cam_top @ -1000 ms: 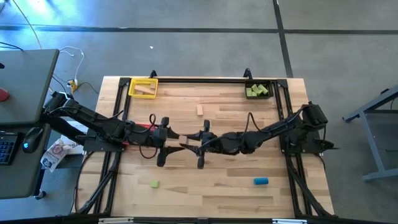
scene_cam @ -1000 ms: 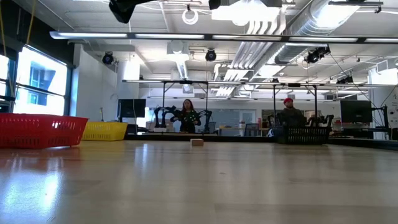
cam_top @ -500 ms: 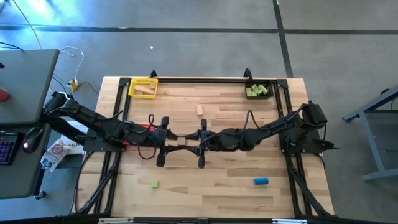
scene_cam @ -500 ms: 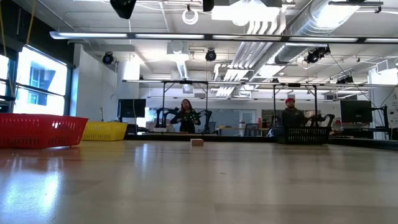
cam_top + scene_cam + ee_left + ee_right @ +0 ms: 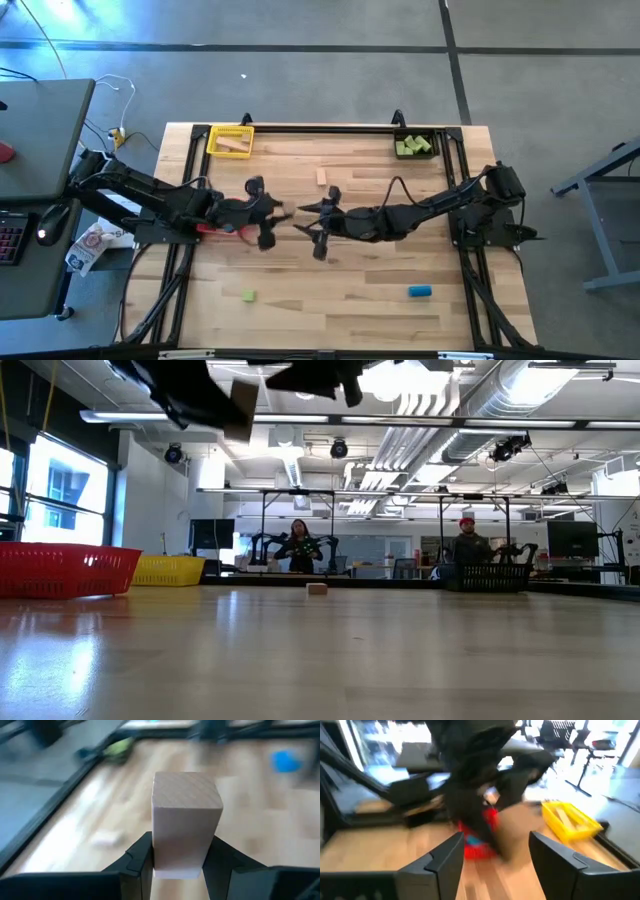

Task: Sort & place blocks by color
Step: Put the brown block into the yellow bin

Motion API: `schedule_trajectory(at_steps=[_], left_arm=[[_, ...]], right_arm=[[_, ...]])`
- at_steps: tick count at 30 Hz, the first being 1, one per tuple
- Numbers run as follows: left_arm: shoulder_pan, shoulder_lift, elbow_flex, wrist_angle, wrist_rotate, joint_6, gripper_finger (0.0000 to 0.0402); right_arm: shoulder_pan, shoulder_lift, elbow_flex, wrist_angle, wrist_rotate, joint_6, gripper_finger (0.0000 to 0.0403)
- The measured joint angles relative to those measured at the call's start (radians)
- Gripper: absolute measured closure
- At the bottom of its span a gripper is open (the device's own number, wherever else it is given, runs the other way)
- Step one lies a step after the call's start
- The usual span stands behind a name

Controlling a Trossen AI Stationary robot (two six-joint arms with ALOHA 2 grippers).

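Tan wood block (image 5: 186,822), clamped upright in your left tool (image 5: 272,214), sits raised above mid-surface (image 5: 350,285). Yellow bin (image 5: 229,140), already holding tan pieces, lies far and slightly left of it, so the left arm is the nearer carrier. Right tool (image 5: 305,220) faces it just beside, fingers apart and empty. Another tan block (image 5: 322,177) rests far of both.

2 dark jointed arms, black cables looping along them. Left gripper (image 5: 177,865), right gripper (image 5: 492,865): black, angular fingers.
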Motion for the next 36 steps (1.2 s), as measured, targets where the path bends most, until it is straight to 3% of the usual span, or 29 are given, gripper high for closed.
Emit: schedule_trajectory(at_steps=[5, 11, 17, 23, 36], left_arm=[[0.112, 0.0, 0.0, -0.178, -0.128, -0.083, 0.0299], [0.306, 0.0, 0.0, -0.298, -0.173, -0.119, 0.0299], [0.498, 0.0, 0.0, -0.304, -0.139, -0.101, 0.0299], [0.661, 0.0, 0.0, -0.304, -0.042, -0.101, 0.0299], [0.926, 0.098, 0.0, -0.303, 0.026, -0.103, 0.0299]], right_arm=[[0.002, 0.0, 0.0, -0.161, -0.001, 0.055, 0.0191], [0.003, 0.0, 0.0, -0.273, -0.035, 0.148, 0.019], [0.004, 0.0, 0.0, -0.366, -0.158, 0.218, 0.019], [0.006, 0.0, 0.0, -0.496, -0.255, 0.337, 0.019], [0.091, 0.0, 0.0, -0.535, -0.232, 0.458, 0.019]])
